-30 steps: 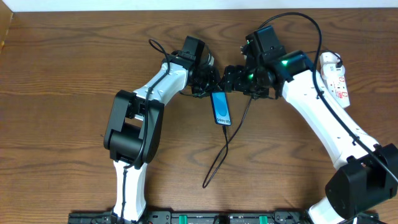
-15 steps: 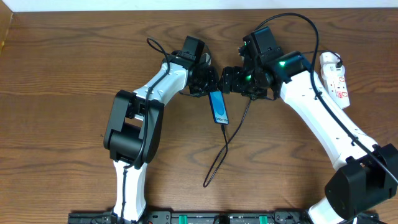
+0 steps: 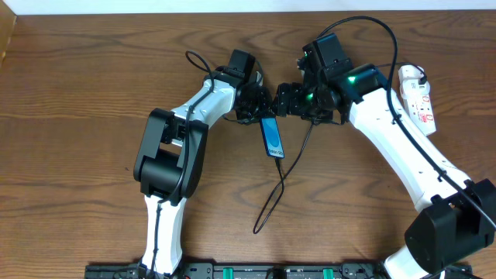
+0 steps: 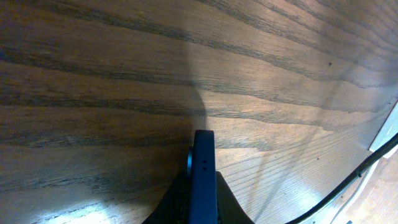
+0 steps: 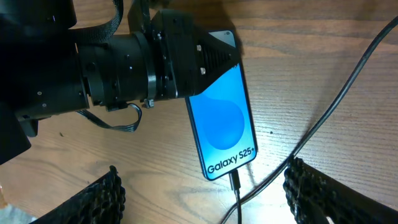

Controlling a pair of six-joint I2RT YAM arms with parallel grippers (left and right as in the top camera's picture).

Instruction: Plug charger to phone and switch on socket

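The phone point(image 5: 222, 121) lies on the wooden table with its blue screen and "Galaxy S25+" text up; it also shows in the overhead view point(image 3: 271, 137). My left gripper point(image 3: 260, 109) is shut on its top end, and the left wrist view shows the phone's edge point(image 4: 203, 174) between the jaws. The black charger point(image 5: 235, 186) is plugged into the phone's bottom end, and its cable point(image 3: 267, 209) loops toward the front. My right gripper point(image 5: 202, 190) is open and empty, high above the table beside my left gripper. The white socket point(image 3: 418, 97) lies at the far right.
The charger cable runs diagonally past the phone on the right point(image 5: 336, 93) and under my right arm point(image 3: 387, 132). The table's back edge point(image 3: 155, 14) is well behind both grippers. A black wire point(image 3: 372, 23) arcs over my right wrist.
The phone's lower end has swung slightly to the left, with my left gripper still shut on it. My right gripper has barely moved.
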